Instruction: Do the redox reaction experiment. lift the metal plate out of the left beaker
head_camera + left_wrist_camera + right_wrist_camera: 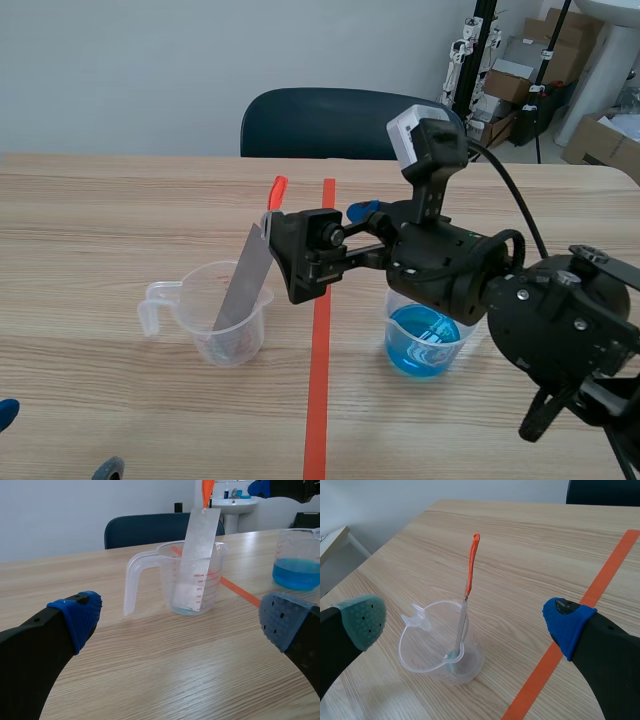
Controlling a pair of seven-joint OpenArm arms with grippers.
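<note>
A clear plastic beaker [225,325] with a handle stands left of the tape line. A grey metal plate [245,285] leans inside it, with an orange tag [277,187] at its top. My right gripper [325,235] is coming across the middle toward the plate's top end and is open. In the right wrist view the plate [461,630] and tag [473,560] stand edge-on ahead, between the spread fingers of the right gripper [465,622], untouched. My left gripper [180,620] is open and low, facing the beaker [200,580] and plate [197,555] from a distance.
A second beaker [425,340] holding blue liquid stands right of the orange tape line [318,380], under the right arm; it also shows as the blue-liquid beaker [299,560] in the left wrist view. A dark chair [320,122] stands behind the table. My left gripper [55,440] is at the near left corner.
</note>
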